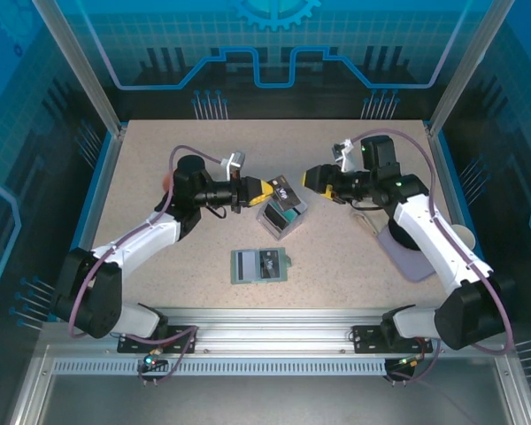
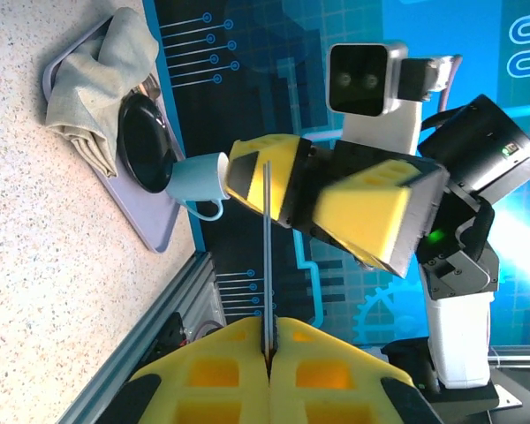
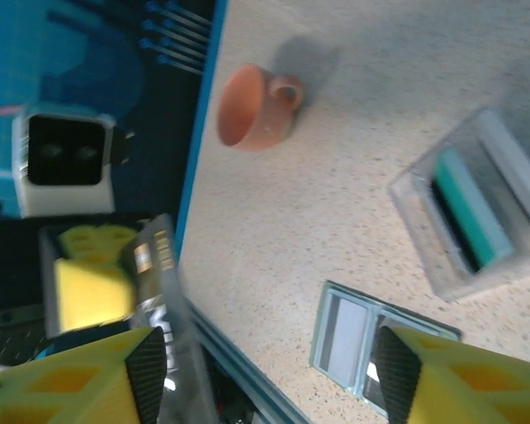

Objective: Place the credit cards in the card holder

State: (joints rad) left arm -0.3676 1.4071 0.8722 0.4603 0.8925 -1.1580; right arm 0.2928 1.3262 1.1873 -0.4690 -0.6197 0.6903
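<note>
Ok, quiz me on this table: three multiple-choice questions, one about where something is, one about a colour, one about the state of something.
1. Where is the card holder?
A) lying open on the table, nearer the arms than the clear box
B) on a tray
C) inside a mug

2. What colour is the cup standing on the table itself?
A) green
B) orange
C) black

3. What state is the left gripper in?
A) open and empty
B) shut on the cup
C) shut on the dark card

Answers:
1 A: the top view shows it spread flat on the near side of the box.
2 B: the right wrist view shows it orange against the speckled surface.
3 C: the left wrist view shows both fingers pressed together on the card's thin edge.
</note>
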